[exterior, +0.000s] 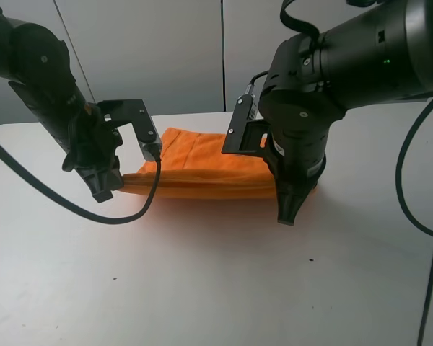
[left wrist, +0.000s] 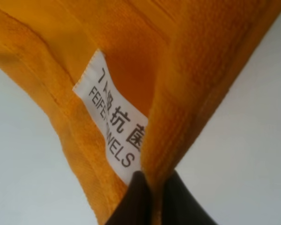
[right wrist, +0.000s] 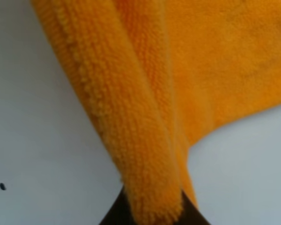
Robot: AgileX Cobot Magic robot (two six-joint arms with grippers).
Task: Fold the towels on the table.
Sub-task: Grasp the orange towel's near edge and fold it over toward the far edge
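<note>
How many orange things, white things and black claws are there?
Orange towel: 1
White label on the towel: 1
White table: 1
Black claws: 2, the left claw and the right claw
Total: 5

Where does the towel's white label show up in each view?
Exterior high: not visible; the towel shows only orange.
Left wrist: the label lies near the centre, beside the left gripper pinching the towel.
Right wrist: not in it.
Shared landmark: the orange towel on the white table.
</note>
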